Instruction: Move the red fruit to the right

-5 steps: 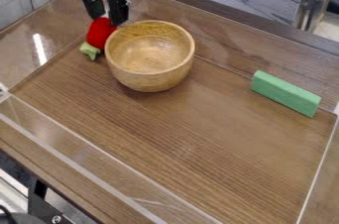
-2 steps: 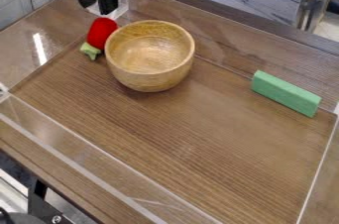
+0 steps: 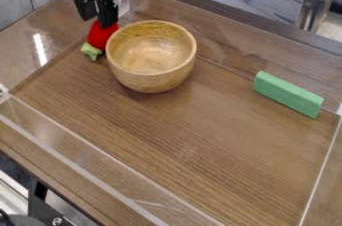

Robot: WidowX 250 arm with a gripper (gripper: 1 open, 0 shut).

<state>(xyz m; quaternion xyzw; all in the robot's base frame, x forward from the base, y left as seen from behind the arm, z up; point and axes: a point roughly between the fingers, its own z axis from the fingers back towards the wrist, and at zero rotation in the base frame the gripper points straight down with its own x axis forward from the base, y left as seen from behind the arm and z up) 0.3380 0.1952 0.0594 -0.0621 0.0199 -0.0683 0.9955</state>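
Hovering at ten o'clock on the table, the gripper (image 3: 96,12) points straight down over the red fruit (image 3: 98,38), its jaws spread wide and holding nothing. That stance suggests it is lining up a grasp from above. The fruit lies just left of the bowl (image 3: 151,56), apparently touching its rim, leafy cap toward seven o'clock. A green block (image 3: 289,93) lies flat at three o'clock, well apart. The table (image 3: 187,150) is dark wood grain, fenced by clear walls. Behind, at twelve o'clock, grey planks show dimly.
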